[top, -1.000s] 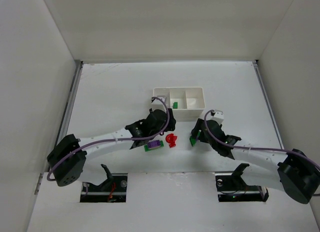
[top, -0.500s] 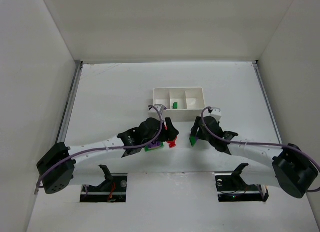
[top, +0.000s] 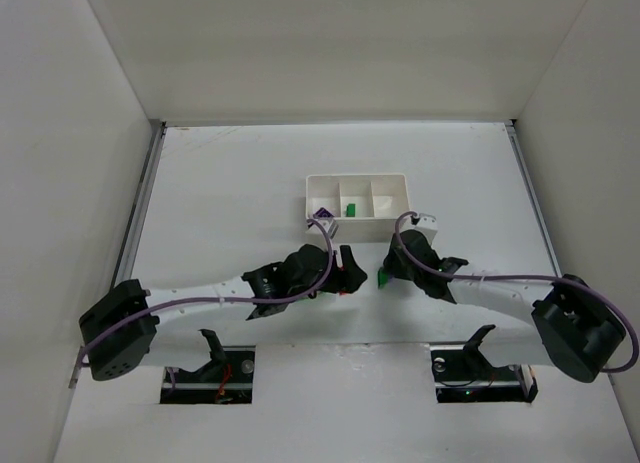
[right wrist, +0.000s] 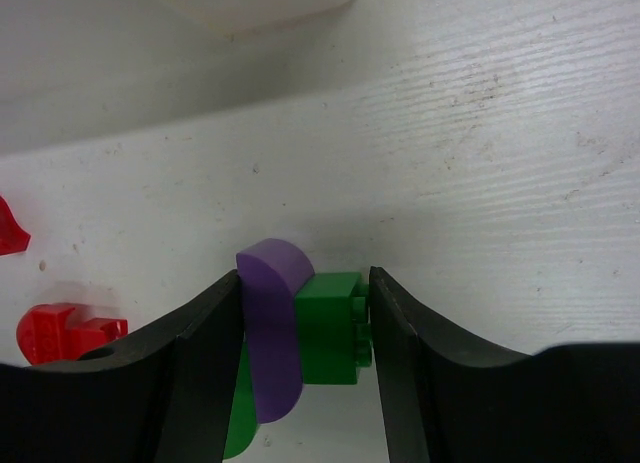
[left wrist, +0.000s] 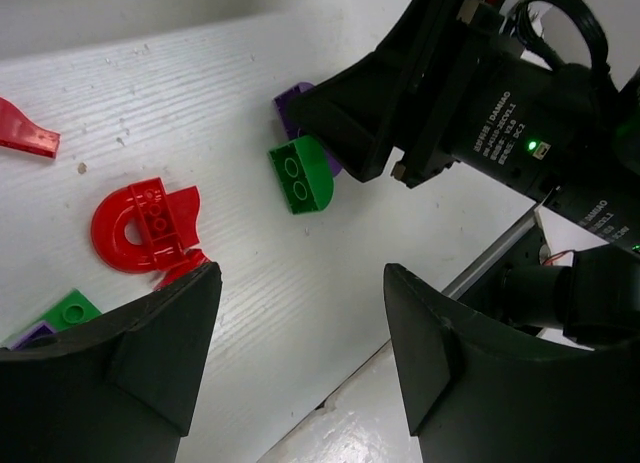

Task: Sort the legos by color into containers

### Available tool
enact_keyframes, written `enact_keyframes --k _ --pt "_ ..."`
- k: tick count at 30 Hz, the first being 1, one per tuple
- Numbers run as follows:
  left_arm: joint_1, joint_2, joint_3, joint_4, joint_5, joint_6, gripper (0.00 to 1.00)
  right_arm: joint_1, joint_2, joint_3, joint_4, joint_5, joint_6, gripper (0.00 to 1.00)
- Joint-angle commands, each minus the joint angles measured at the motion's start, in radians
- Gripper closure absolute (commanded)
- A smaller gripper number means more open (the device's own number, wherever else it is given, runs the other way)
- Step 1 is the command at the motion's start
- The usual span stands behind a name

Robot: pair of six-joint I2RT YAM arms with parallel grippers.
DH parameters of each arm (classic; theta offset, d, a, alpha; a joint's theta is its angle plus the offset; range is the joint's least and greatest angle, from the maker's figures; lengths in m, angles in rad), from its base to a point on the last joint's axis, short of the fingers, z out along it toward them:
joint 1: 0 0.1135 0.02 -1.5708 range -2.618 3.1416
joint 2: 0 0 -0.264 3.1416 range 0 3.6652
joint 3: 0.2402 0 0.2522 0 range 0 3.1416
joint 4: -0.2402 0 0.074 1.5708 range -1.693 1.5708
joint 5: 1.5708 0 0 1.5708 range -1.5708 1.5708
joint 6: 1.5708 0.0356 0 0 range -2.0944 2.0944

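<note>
- Right pincer [right wrist: 305,275] was clenched on the purple-green stack [right wrist: 300,333], a finger touching each side. The stack sat on the surface [top: 230,183], near the front of the tray [top: 357,179].
- Left pincer [left wrist: 300,283] was released and empty, low over the surface, close beside the right one.
- Red arch [left wrist: 135,228] lay just beside one of its fingers, with a red shard [left wrist: 25,133] farther out. That finger half hid a green-purple piece [left wrist: 62,311].
- Right pincer's black body crowded the stack on the side away from the left pincer.
- In the tray, a purple lego [top: 322,213] sat in the left compartment and a green lego [top: 351,210] in the middle one.
</note>
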Motion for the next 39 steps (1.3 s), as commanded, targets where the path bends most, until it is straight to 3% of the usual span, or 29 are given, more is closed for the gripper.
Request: enact_keyframes --k 1,14,39 --pt "-0.015 0.025 -0.009 0.067 0.002 -0.024 0.35 0.012 -0.016 0.041 0.016 0.001 0.009 0.51" --pt "-0.009 0.071 0.005 0.167 -0.007 -0.03 0.29 0.023 -0.199 0.091 -0.006 -0.123 -0.011 0.51" --pt "-0.036 0.076 0.028 0.178 -0.161 0.001 0.29 0.118 -0.32 0.067 0.077 -0.189 0.029 0.5"
